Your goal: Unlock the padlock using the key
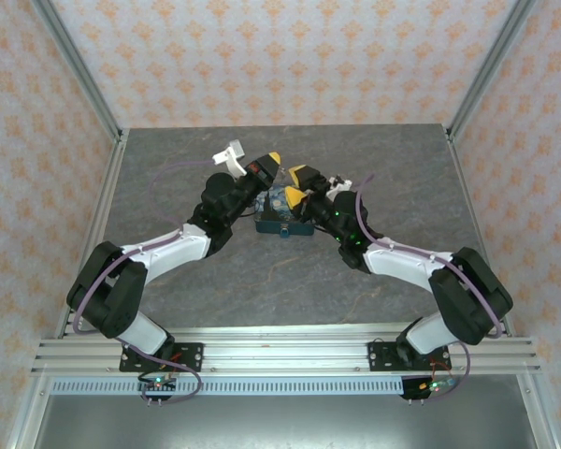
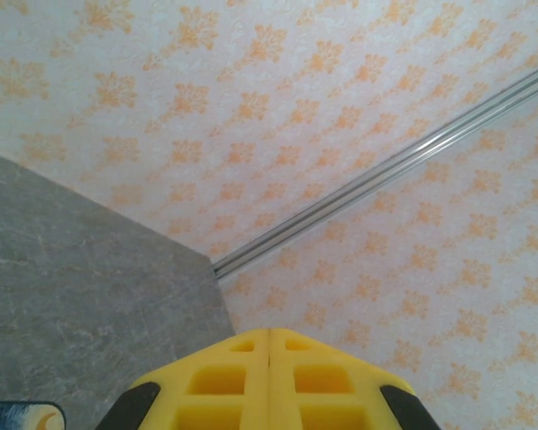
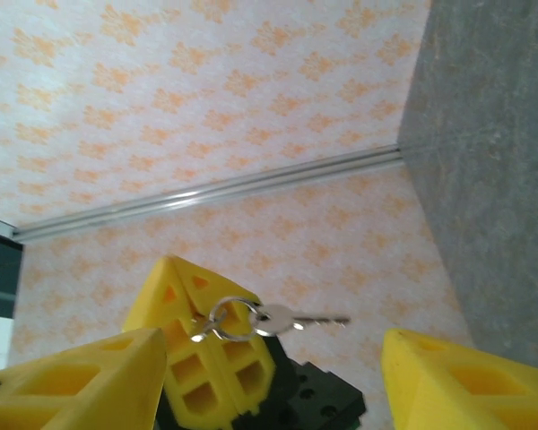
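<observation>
The left gripper (image 3: 195, 309), clamped shut, is pinching the key (image 3: 282, 318) by its ring (image 3: 226, 320), presenting the blade to the right gripper (image 3: 271, 345), jaws parted around it, likely for handover. The box (image 1: 285, 233) is lying beneath both.

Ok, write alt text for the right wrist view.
A small silver key on a ring sticks out sideways from the shut yellow fingertips of the left gripper, framed by the open right gripper. Behind: orange-patterned wallpaper and the grey table.

box (image 2: 18, 417): cut off at corner | key (image 3: 296, 319) ring: part hidden (in left end effector (image 2: 269, 340) pinch)
</observation>
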You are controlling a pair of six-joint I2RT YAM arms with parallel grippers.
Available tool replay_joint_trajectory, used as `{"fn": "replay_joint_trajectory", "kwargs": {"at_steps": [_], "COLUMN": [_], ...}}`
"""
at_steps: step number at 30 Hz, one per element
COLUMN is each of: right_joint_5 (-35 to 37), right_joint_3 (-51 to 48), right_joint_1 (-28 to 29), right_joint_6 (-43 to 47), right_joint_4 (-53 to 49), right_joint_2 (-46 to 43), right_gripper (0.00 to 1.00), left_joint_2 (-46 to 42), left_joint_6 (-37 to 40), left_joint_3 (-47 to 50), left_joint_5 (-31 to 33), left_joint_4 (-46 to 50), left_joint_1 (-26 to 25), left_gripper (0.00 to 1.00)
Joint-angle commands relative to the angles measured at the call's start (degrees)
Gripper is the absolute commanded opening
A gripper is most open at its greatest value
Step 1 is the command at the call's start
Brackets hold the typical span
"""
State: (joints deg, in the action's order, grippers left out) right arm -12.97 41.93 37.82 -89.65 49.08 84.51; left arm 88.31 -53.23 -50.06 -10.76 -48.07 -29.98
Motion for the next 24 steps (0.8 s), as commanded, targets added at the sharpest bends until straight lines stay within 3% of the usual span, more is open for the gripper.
{"fn": "replay_joint_trajectory", "kwargs": {"at_steps": [1, 17, 24], "right_joint_5": [4.35, 3.51, 4.14], "right_joint_3": [1.17, 4.66, 3.38], "right_joint_1": [0.41, 1.38, 1.38], "right_joint_6": [-2.66, -3.95, -3.75], "right_joint_4": [7.12, 9.06, 9.60], "right_joint_2": [0.89, 5.50, 5.13], "right_gripper": [0.63, 0.48, 0.16], "left_joint_2": [0.81, 2.56, 2.62], "left_joint_6": [0.70, 0.05, -0.03], "left_joint_3": [1.08, 1.64, 2.07], "left_joint_5": [1.64, -0.30, -0.25], "left_joint_4": [-5.14, -6.89, -7.08], "left_joint_1": [-0.35, -1.64, -2.17], "left_gripper": [0.00, 0.00, 0.00]}}
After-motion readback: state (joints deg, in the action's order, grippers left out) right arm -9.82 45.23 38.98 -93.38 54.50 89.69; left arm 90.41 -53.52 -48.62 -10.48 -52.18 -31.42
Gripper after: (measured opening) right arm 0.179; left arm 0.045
